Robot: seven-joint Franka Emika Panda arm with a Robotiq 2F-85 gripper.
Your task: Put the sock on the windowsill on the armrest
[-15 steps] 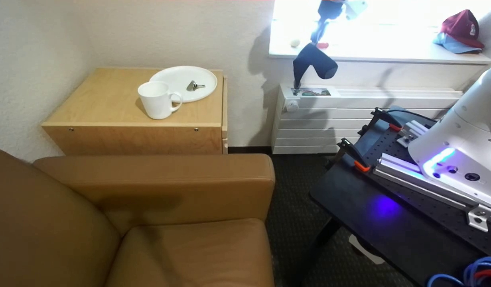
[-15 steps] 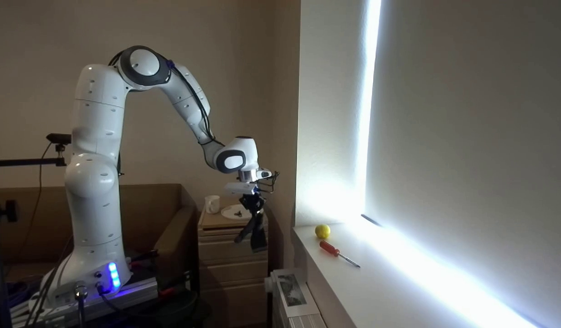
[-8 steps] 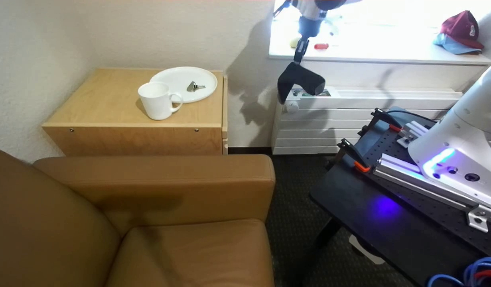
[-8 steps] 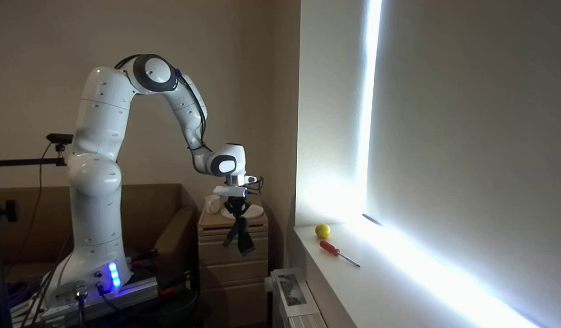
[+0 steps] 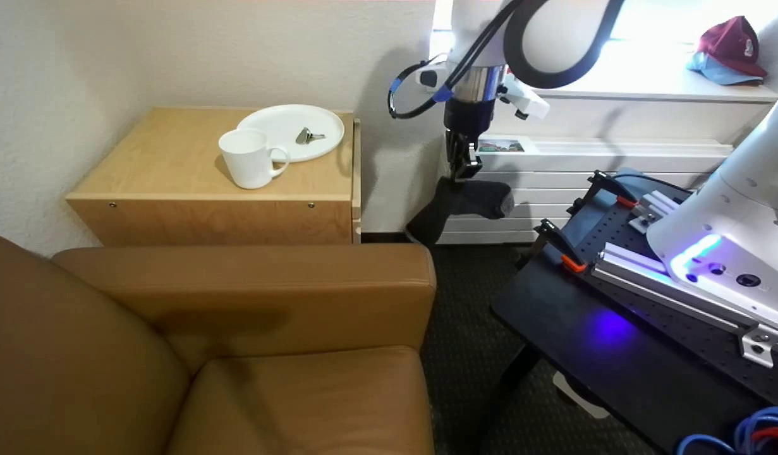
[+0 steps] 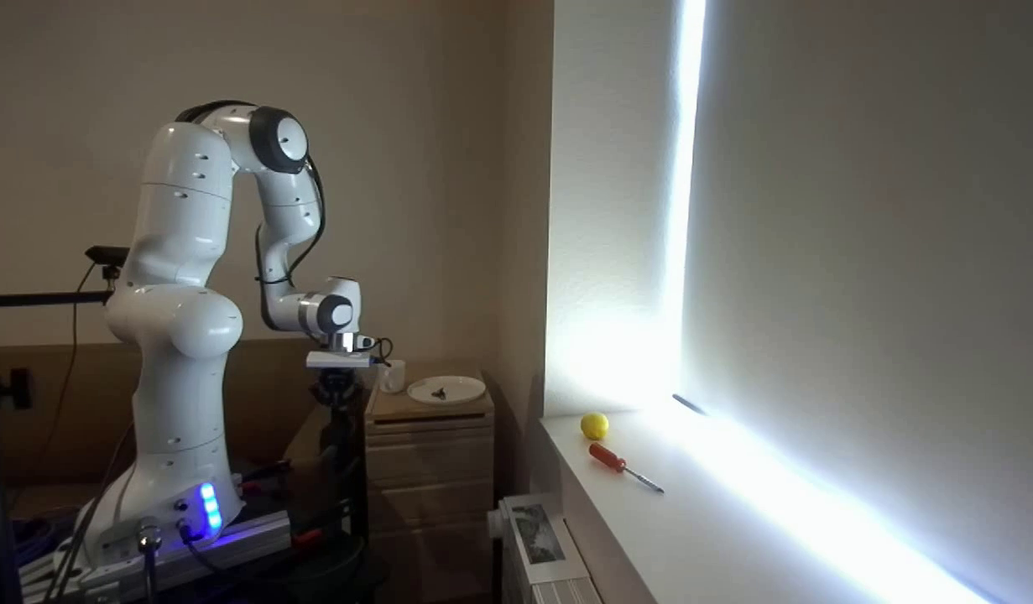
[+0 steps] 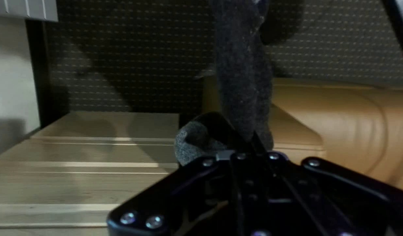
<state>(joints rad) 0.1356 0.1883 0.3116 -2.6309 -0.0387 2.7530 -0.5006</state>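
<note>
The black sock (image 5: pixel 468 197) hangs limp and folded from my gripper (image 5: pixel 462 170), which is shut on its middle. In an exterior view one end of the sock hangs just beside the front corner of the brown armrest (image 5: pixel 256 265); their true distance is hard to tell. In the wrist view the fingers (image 7: pixel 250 141) are closed on the sock (image 7: pixel 239 72), with one end beyond them and a grey end to the left. In an exterior view my gripper (image 6: pixel 338 394) is away from the white windowsill (image 6: pixel 642 528), and the sock below it blends into the dark.
A light wooden cabinet (image 5: pixel 193 158) beside the armrest bears a white mug (image 5: pixel 244 161) and a plate (image 5: pixel 256 120) with keys. A lemon (image 6: pixel 594 426) and red screwdriver (image 6: pixel 607 456) lie on the windowsill. A radiator (image 5: pixel 616 161) and black table (image 5: pixel 553 316) flank the arm.
My gripper has moved away from the window side and lower, towards the armchair, carrying the sock with it. The sock has swung as it hangs. The gripper has stayed shut on it.
</note>
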